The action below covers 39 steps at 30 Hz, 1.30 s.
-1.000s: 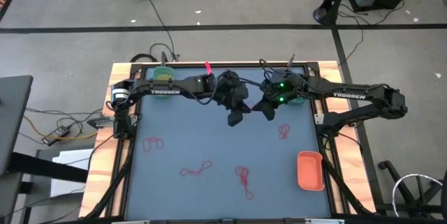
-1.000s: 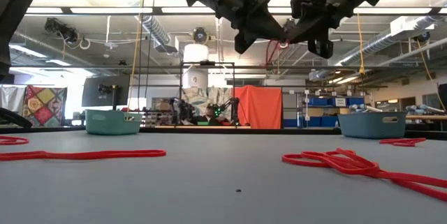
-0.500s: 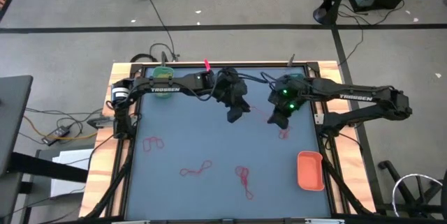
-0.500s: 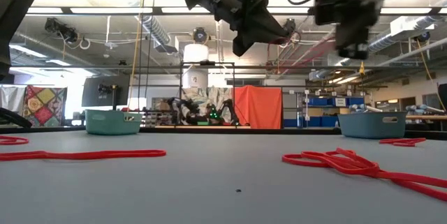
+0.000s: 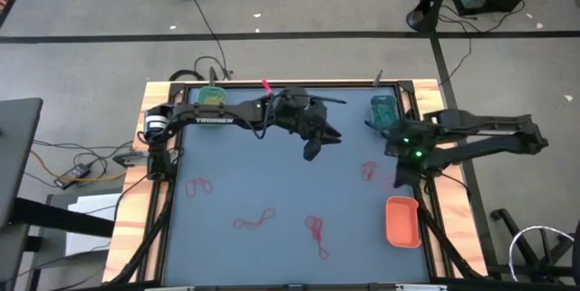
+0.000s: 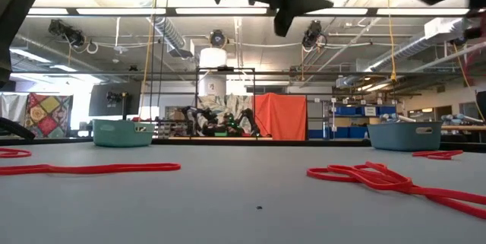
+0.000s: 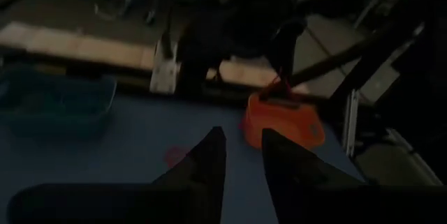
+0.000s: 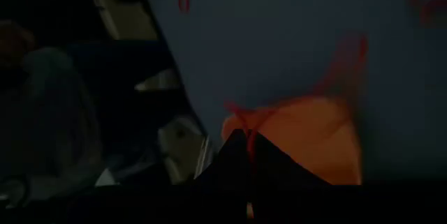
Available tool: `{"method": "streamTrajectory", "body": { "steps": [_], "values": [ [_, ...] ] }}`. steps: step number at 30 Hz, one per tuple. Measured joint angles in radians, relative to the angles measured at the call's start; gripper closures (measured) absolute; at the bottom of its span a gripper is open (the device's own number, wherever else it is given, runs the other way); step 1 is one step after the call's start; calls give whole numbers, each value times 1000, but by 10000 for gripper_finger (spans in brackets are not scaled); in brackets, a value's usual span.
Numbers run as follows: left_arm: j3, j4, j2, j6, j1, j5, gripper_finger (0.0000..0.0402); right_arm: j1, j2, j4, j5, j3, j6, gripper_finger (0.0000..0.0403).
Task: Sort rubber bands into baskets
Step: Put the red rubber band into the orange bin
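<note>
My right gripper [image 5: 399, 179] is above the table's right side, just far of the orange-red basket [image 5: 402, 220], and is shut on a red rubber band [image 8: 243, 121]. My left gripper [image 5: 319, 144] hangs high over the table's far middle, open and empty; in its wrist view the fingers [image 7: 209, 155] stand a little apart. Other red rubber bands lie flat on the mat: one at the left [image 5: 198, 185], a second [image 5: 254, 221] and a third [image 5: 315, 229] near the front, and another [image 5: 369, 170] beside my right gripper. The green basket [image 5: 211, 96] and the teal basket [image 5: 383, 110] stand at the far edge. My right gripper pinches a small part of the red rubber band [image 8: 246, 132] between its shut fingertips. The rest of the loop sticks out beyond the fingertips. The band is lifted clear of the table, with the orange-red basket [image 8: 307, 137] just beyond it.
The mat is framed by a wooden border [image 5: 136, 200]. In the low view red bands lie at the left [image 6: 91, 169] and right [image 6: 380, 177], with the green basket [image 6: 121, 132] and the teal basket [image 6: 414, 135] at the far edge. Black cables run on the floor behind.
The two grippers were close together over the far middle with a red band between them. My right gripper has since gone toward the table's right and near edges with the band, toward the orange-red basket. My left gripper has risen a little and turned a little to the right.
</note>
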Motion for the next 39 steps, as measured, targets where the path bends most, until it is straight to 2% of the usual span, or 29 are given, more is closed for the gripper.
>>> {"method": "streamTrajectory", "body": {
  "steps": [3,6,9,18,26,29,32,39],
  "values": [
    [1,35,9,-20,-4,-24,302,71,-45,-44,-12,0,93,399],
    [2,41,30,-47,-9,-112,302,144,-78,-85,-31,0,180,399],
    [1,58,53,-65,-13,-136,302,212,-92,-106,-32,0,248,399],
    [-1,155,114,-164,-37,-164,302,387,-70,-96,-51,0,386,399],
    [-1,179,135,-184,-71,-283,302,519,-33,-14,-67,0,459,399],
    [-1,185,138,-185,-80,-314,302,562,-18,4,-31,0,475,397],
    [-1,195,138,-185,-89,-352,302,601,0,15,6,0,516,376],
    [-1,261,138,-185,-107,-360,302,677,33,22,58,0,533,311]
  ]
}}
